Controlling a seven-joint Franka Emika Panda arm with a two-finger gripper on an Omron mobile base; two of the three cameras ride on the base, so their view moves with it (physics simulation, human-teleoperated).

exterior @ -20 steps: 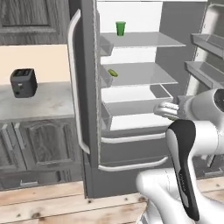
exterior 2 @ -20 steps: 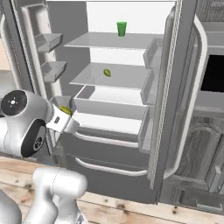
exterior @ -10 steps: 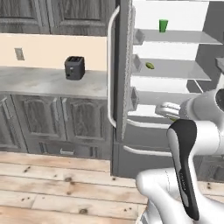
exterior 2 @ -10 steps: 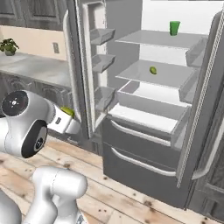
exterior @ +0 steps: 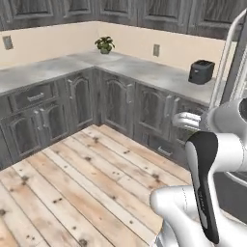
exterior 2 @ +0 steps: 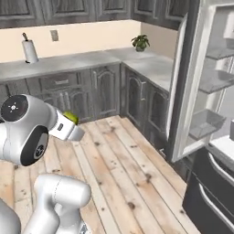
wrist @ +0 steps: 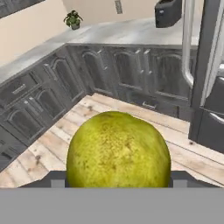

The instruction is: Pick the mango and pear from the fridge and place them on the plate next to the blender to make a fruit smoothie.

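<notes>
Fruit in hand, fridge off to the right

I have the hand point(exterior 2: 75, 132) closed on a round, yellow-green, speckled pear point(wrist: 118, 151), dull-skinned, with no clear long axis; the steel fridge point(exterior 2: 201, 91) stands open to my right; grey stone bench point(exterior: 144, 67) lies ahead; neither plate nor blender is anywhere I can see.

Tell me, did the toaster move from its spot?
No. The toaster still sits on the counter next to the fridge handle. The robot's base turned, so the whole picture shifted.
</notes>
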